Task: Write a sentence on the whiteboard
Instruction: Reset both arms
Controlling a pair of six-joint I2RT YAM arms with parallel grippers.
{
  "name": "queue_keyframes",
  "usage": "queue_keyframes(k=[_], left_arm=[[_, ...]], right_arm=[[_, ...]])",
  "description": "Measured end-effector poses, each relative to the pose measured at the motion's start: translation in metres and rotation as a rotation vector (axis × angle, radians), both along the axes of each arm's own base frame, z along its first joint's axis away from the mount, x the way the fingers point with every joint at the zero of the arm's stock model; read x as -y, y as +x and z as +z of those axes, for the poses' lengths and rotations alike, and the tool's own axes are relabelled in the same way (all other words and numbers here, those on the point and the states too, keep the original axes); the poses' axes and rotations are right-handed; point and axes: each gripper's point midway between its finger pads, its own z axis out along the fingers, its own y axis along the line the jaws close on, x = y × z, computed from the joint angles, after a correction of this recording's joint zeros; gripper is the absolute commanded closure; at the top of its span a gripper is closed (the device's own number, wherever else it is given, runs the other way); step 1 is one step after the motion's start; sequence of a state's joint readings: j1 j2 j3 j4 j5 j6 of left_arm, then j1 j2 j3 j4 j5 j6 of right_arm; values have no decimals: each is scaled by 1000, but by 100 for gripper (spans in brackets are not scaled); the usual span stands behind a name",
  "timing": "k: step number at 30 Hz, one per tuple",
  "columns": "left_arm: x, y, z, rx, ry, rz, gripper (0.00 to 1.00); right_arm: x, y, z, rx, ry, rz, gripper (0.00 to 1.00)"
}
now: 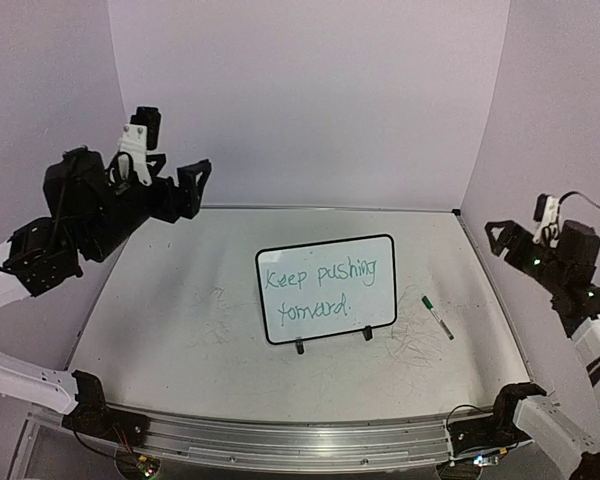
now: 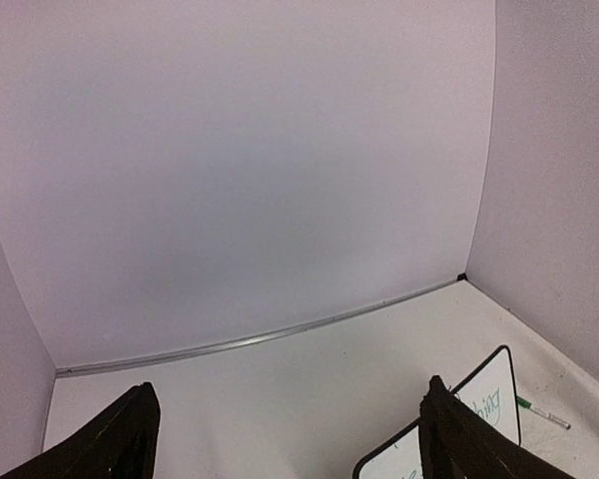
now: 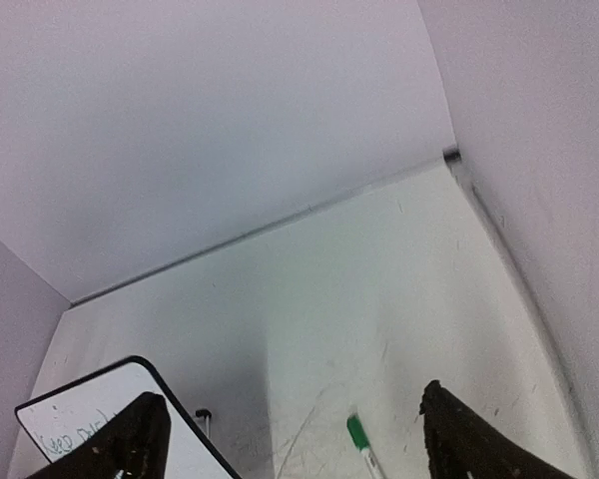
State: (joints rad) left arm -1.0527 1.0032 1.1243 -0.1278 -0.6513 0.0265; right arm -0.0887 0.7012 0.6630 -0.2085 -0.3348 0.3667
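Whiteboard [image 1: 382, 300] stands upright on its feet at mid-table with the sentence [image 1: 320, 285] "Keep pushing forward" in green across two lines, so the writing looks complete. Left gripper [image 1: 192, 190] and right gripper [image 1: 498, 240] both hang raised, jaws spread wide, nothing between them. Marker [image 1: 438, 317] lies flat on the table [image 1: 180, 320] just right of the whiteboard, long axis running far-left to near-right; the right arm is the nearer, should it need lifting.

Soft even lilac light, dim patch on the back wall [image 2: 240, 200], faint shadow beside the whiteboard [image 3: 90, 414], wrist views bowed at edges.
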Motion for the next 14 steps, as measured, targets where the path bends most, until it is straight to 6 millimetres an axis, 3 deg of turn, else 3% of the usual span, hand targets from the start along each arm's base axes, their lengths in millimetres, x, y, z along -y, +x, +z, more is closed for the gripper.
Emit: queue_keyframes(k=[5,8,11,14], left_arm=[[-32,-17,61,102,-122,6,1],[-50,-29,87,153,-182,2,1],[-65,-39,101,184,-224,-7,0],[-72,-45,107,200,-242,-16,1]], right_arm=[[-8,-58,162,403,-106,26,2],[-12,-107,237,611,-167,14,2],[-10,-135,269,706,-204,-15,2],[-7,-142,277,718,-219,-41,2]])
